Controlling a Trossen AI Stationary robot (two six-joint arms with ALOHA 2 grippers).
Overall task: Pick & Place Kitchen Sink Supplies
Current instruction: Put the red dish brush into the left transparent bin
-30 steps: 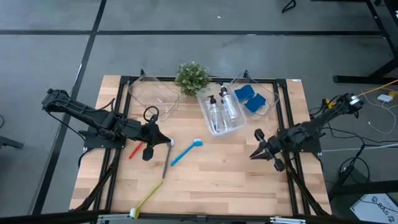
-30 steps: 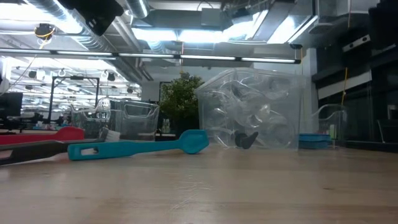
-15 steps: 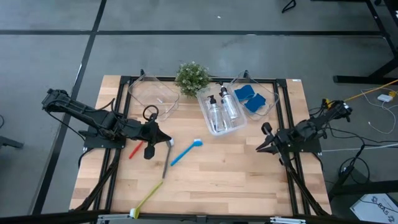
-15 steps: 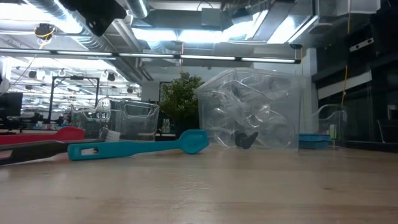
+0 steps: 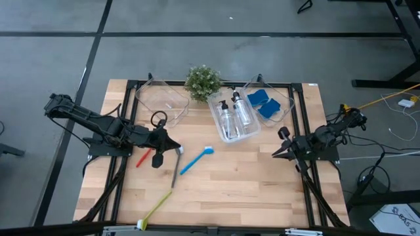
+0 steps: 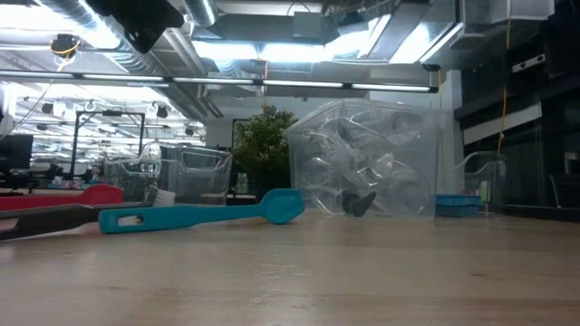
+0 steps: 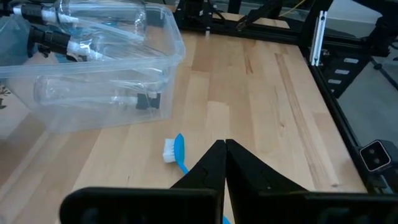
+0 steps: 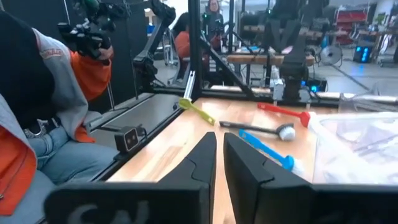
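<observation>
table (image 5: 216,190): four brushes loose | room: seated person (image 8: 37,118) | left hand (image 5: 176,150) together | right hand (image 5: 275,154) nearly together

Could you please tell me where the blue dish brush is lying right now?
In the high view, the blue long-handled dish brush lies on the wooden table near its middle, just right of the grey brush and in front of the clear bin holding pump bottles.

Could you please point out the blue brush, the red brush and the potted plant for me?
blue brush (image 5: 196,159), high view, middle of its handle.
red brush (image 5: 142,159), high view, on its handle.
potted plant (image 5: 202,80), high view, centre of its leaves.
</observation>
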